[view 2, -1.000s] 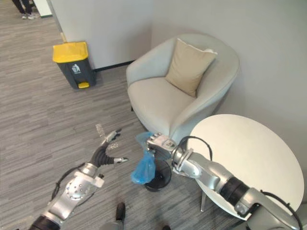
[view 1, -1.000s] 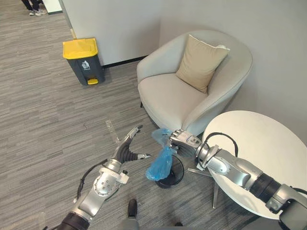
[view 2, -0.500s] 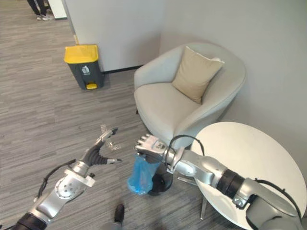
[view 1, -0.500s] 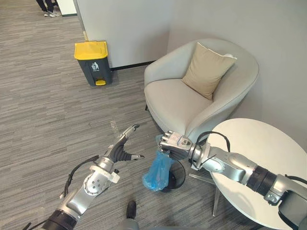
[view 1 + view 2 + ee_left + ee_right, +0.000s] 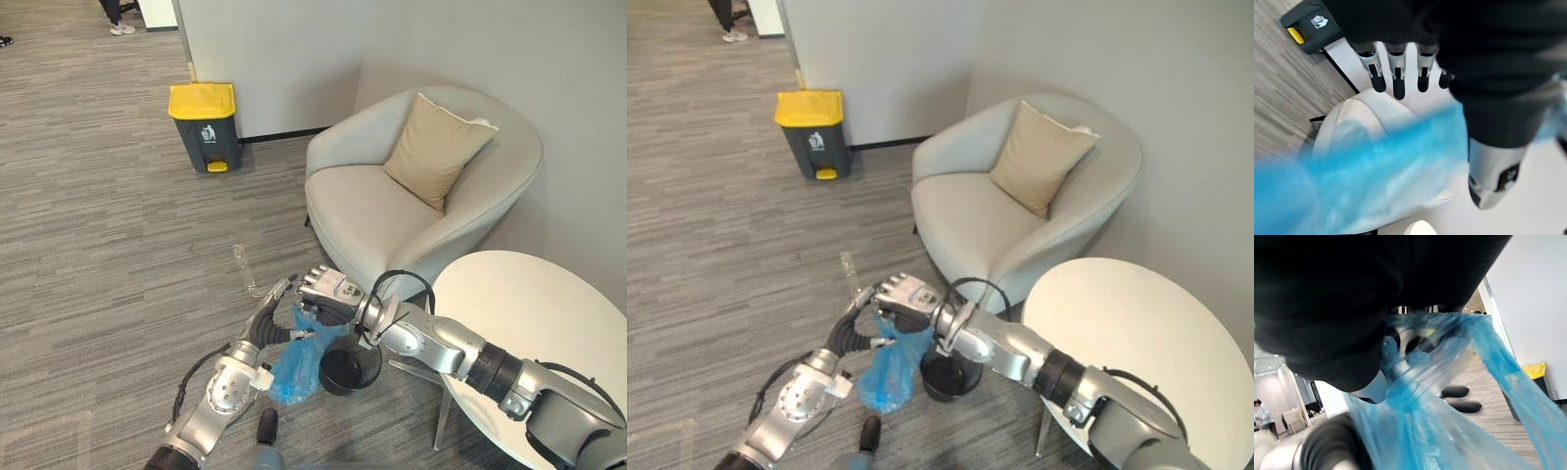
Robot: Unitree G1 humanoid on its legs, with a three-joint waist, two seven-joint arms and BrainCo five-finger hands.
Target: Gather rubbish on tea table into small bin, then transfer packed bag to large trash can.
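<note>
At upper left we see a boxy grey trash can [image 5: 203, 127] with a yellow lid on the striped carpet [image 5: 98, 245]. Low in the middle, our left hand [image 5: 265, 324] keeps straight, spread fingers beside a crinkly translucent blue bag [image 5: 292, 366]. The bag hangs long axis vertical, neck up, from our right hand [image 5: 323, 291], whose fingers curl round its gathered top. Just right stands the round black small bin [image 5: 349, 387], then the round white desk [image 5: 549, 323].
</note>
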